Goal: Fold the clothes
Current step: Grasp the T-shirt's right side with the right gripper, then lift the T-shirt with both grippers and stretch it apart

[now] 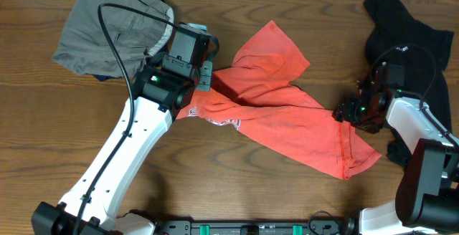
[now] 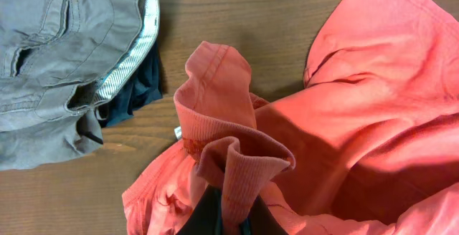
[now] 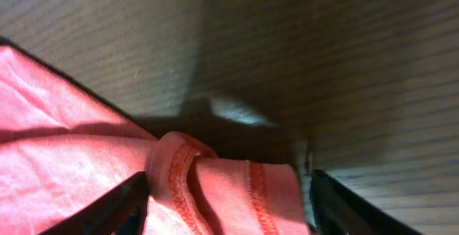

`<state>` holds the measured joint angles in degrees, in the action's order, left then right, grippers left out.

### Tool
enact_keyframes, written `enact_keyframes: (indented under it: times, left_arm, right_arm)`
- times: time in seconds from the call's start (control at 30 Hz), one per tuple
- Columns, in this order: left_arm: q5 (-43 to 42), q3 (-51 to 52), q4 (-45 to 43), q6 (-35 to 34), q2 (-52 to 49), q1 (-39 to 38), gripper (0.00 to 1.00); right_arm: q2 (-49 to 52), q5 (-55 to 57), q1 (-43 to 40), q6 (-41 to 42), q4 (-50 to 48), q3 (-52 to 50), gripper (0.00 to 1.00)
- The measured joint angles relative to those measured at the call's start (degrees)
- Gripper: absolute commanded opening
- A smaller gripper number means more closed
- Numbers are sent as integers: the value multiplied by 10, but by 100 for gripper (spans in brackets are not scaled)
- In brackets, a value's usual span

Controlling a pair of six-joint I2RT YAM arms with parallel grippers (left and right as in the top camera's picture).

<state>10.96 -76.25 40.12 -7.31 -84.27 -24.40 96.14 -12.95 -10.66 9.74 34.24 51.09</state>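
Observation:
The coral-red T-shirt (image 1: 287, 117) lies crumpled and stretched across the middle of the table, its white lettering partly showing by the left arm. My left gripper (image 1: 204, 77) is shut on its ribbed collar, seen in the left wrist view (image 2: 233, 221) with the T-shirt (image 2: 373, 120) spread to the right. My right gripper (image 1: 349, 113) is at the shirt's right edge. In the right wrist view its fingers (image 3: 226, 203) stand wide apart, with a folded hem of the T-shirt (image 3: 64, 156) between them. Grey-khaki shorts (image 1: 115, 27) lie on a navy piece (image 1: 106, 76) at the back left. A black shirt (image 1: 405, 31) lies at the back right.
The shorts (image 2: 57, 49) and the navy piece (image 2: 140, 84) lie close to the left of the held collar. The wooden table (image 1: 229, 185) shows bare in front of the T-shirt. The right arm's base stands at the front right corner.

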Motion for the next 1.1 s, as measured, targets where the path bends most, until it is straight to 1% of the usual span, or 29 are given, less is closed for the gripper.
enact_keyframes:
  times: [0.1,0.23,0.33,0.37,0.57,0.7,0.93,1.1]
  left_arm:
    - [0,0,0,0,0,0,6]
    - [0,0,0,0,0,0,6]
    - [0,0,0,0,0,0,6]
    - [0,0,0,0,0,0,6]
    - [1,0,-1,0,0,0,6]
    - [4,-2,0,0,0,3,6]
    - [7,-50,-2,0,6,34,6]
    - [11,-73,-22,1,43,61,6]
  right_arm:
    - [0,-11,0,4,-5,-2,49]
    - [0,-19,0,7,-8,-2,25]
    - [0,-22,0,7,-9,-2,4]
    - [0,-23,0,5,-9,-2,1]
    - [0,-30,0,9,-7,-1,1]
    - [0,-35,0,9,12,29,1]
    - [-25,-40,-1,-12,73,165,1]
    - [-54,-43,-16,-37,125,275,1]
